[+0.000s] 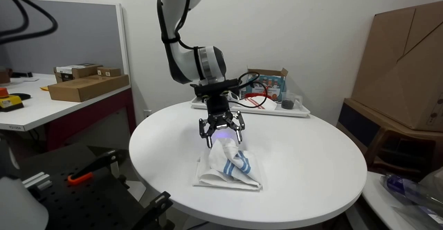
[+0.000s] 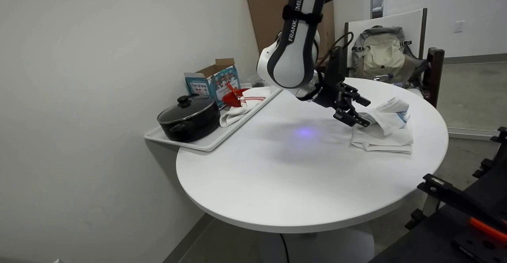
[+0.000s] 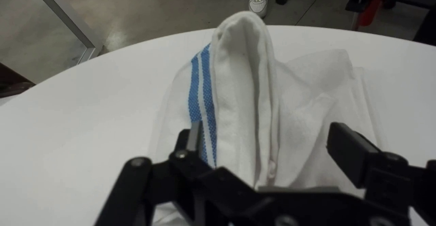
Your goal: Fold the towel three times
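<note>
Well, the white towel (image 1: 231, 174) lay in a crumply pile on the round worktop (image 1: 304, 167).
Its blue stripes (image 1: 245, 162) showed on top, and one bit poked up. Close by that bit, the tool (image 1: 224, 142) had its two fingers (image 3: 351, 154) spread wide apart. I couldn't tell if they touched it. Farther back, a white tray (image 1: 294, 113) held a see-through cup (image 1: 288, 100), a red-striped cloth (image 1: 254, 102) and a black pot (image 2: 190, 120).

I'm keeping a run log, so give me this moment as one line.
gripper: open, nothing held; towel: layered on round white table, bunched on top, not flat; blue stripes: showing; folding: looks unfinished
</note>
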You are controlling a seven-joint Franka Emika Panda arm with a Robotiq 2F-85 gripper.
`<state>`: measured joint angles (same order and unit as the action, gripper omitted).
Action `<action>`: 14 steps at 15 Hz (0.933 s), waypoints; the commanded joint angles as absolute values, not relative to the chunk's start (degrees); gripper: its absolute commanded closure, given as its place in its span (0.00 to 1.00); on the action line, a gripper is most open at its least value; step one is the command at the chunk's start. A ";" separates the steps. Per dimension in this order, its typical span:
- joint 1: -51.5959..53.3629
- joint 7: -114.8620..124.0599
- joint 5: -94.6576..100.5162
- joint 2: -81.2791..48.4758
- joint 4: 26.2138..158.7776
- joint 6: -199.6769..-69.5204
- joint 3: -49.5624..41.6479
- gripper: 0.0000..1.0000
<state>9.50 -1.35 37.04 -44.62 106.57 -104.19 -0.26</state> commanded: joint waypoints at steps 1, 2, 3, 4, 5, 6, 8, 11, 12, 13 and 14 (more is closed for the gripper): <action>7.62 -0.85 33.58 -38.40 111.16 -106.21 1.97 0.00; 7.13 -1.38 31.83 -36.84 112.04 -106.49 2.49 0.00; 6.39 -2.04 29.39 -34.85 113.11 -106.81 3.05 0.00; 5.86 -2.59 26.97 -33.13 113.98 -106.82 3.36 0.00; 5.10 -2.59 24.17 -31.11 115.01 -107.25 3.49 0.00; 4.53 -2.49 22.05 -29.31 115.90 -107.56 3.50 0.00; 3.25 -1.14 18.03 -25.30 118.23 -108.95 2.84 0.00; 1.60 1.10 15.92 -18.73 123.75 -114.98 1.29 0.00; 1.47 1.94 16.58 -16.67 125.82 -117.57 0.70 0.00; 1.54 3.02 18.15 -14.61 128.31 -120.68 0.14 0.00; 1.53 3.72 19.03 -12.64 130.58 -123.33 -0.26 0.00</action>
